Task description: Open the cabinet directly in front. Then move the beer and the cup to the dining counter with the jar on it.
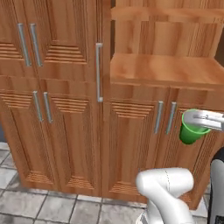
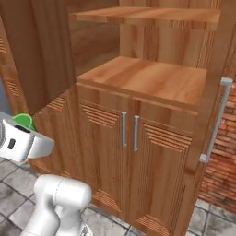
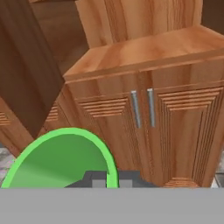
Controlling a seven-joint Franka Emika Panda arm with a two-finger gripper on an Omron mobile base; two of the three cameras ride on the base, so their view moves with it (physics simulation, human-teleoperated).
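The cabinet [image 1: 166, 70] stands open, and its two wooden shelves [image 2: 147, 78] are bare. Its left door [image 1: 99, 72] and right door [image 2: 216, 120] are swung outward. My gripper [image 1: 195, 124] is shut on the rim of the plain green cup [image 1: 189, 133], holding it in the air in front of the lower doors, below the lower shelf. In the hand view the cup's rim [image 3: 61, 162] curves across the lower left, with my gripper [image 3: 107, 180] pinching it. In the right base view the cup [image 2: 23, 120] peeks out above my hand. The beer, the dining counter and the jar are out of view.
Closed lower doors with short grey handles [image 1: 164, 117] [image 2: 129, 131] sit under the shelves. More closed cabinets [image 1: 26, 43] stand to the left. A brick wall [image 2: 226, 166] lies to the right, past the open door. Below is grey tiled floor [image 1: 26, 201].
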